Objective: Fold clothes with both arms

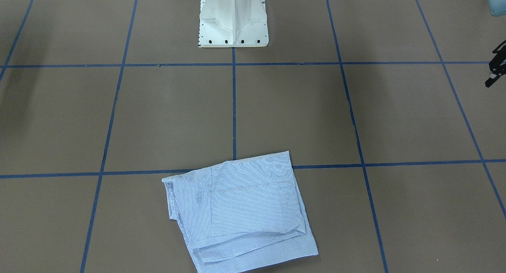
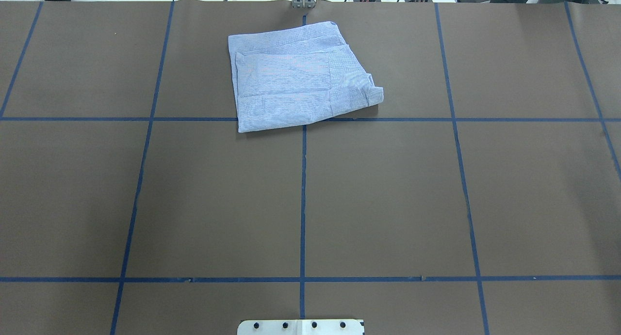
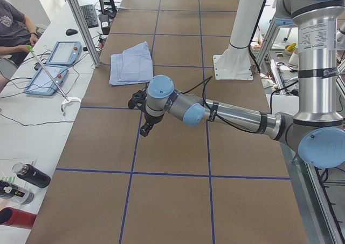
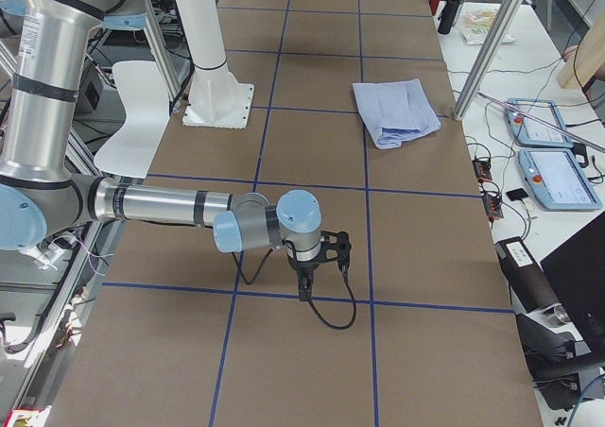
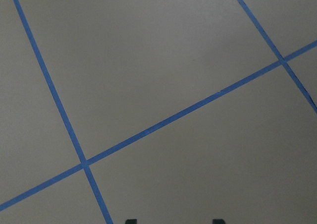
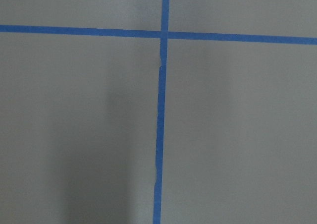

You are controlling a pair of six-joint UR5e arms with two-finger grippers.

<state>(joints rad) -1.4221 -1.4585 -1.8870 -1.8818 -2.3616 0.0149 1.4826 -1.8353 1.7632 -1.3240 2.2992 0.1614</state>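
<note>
Over the desk (image 2: 388,204) at the robot's left end, the left tool (image 5: 174,221) hangs with its two tips apart and nothing between them. The right tool (image 4: 304,287) hangs at the other end near a crossing of blue tape (image 6: 159,135), and whether it is spread or closed I cannot tell. Both are well apart from the folded shirt (image 2: 301,78); it lies flat near the desk's far edge, its layered edges stepped, with wide brown surface on each side.
</note>
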